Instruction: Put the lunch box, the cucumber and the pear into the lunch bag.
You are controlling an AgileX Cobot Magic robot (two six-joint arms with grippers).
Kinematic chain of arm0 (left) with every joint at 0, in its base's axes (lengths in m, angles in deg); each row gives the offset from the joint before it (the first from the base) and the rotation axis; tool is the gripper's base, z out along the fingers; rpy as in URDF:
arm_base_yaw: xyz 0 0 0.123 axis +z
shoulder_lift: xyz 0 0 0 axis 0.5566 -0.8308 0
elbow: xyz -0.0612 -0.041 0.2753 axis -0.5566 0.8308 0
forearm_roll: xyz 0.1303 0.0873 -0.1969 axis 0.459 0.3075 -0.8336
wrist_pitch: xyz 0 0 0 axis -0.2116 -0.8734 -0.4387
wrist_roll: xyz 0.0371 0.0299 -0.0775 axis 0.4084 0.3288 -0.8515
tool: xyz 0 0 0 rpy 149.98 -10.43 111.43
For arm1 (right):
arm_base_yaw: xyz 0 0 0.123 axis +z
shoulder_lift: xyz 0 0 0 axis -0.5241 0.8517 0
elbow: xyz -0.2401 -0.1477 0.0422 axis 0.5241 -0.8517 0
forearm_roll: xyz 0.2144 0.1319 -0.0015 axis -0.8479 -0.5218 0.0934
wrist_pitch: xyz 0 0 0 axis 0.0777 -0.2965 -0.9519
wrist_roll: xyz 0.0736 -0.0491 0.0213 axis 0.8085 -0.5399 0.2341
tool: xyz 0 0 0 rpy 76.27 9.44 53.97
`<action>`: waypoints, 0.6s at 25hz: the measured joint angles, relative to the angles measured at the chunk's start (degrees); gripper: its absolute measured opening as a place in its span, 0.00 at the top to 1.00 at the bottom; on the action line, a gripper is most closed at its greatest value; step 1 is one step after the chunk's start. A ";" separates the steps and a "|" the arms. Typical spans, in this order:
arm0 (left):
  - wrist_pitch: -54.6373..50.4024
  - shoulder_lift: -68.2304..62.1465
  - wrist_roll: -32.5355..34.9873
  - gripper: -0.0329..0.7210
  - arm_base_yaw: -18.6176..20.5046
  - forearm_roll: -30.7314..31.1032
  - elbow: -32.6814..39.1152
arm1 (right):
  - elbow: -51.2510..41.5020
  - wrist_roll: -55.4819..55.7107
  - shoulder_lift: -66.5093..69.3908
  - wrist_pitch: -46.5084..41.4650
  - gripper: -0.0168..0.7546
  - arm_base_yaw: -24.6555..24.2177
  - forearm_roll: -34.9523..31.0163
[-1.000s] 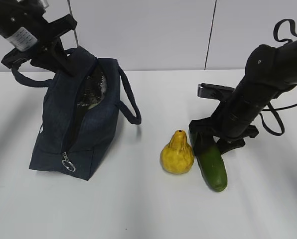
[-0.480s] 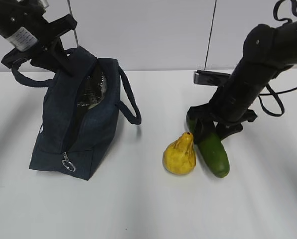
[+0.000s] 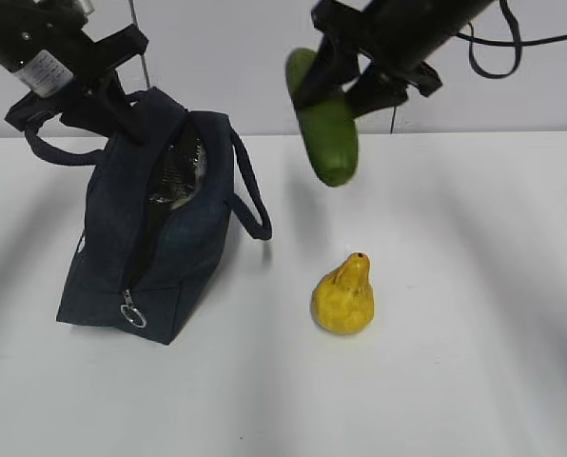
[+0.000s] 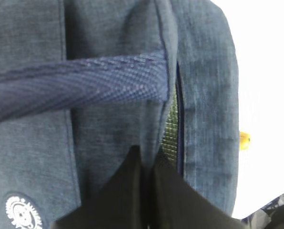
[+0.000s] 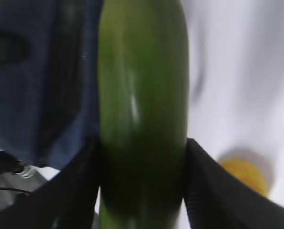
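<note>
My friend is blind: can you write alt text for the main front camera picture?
A robot gripper holds a green cucumber in the air beside an open navy lunch bag; a yellow pear sits on the white table.

We see the navy lunch bag (image 3: 150,228) upright at nine o'clock, zipper open on silvery lining. The dark green cucumber (image 3: 326,124) hangs tilted in the air at twelve. The yellow pear (image 3: 343,295) lies on its side at centre.
</note>
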 joint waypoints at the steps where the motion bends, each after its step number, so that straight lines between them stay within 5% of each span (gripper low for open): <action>1: 0.00 0.00 0.00 0.95 0.00 -0.41 0.00 | 0.87 0.00 0.00 0.00 0.51 0.56 -2.91; 6: 0.06 0.00 0.00 0.95 0.00 -2.07 0.00 | 1.63 0.00 1.32 2.83 0.51 5.49 -12.73; 15: 0.05 0.00 0.00 0.95 0.00 -2.29 0.00 | 1.67 1.10 11.09 13.29 0.51 11.25 -17.13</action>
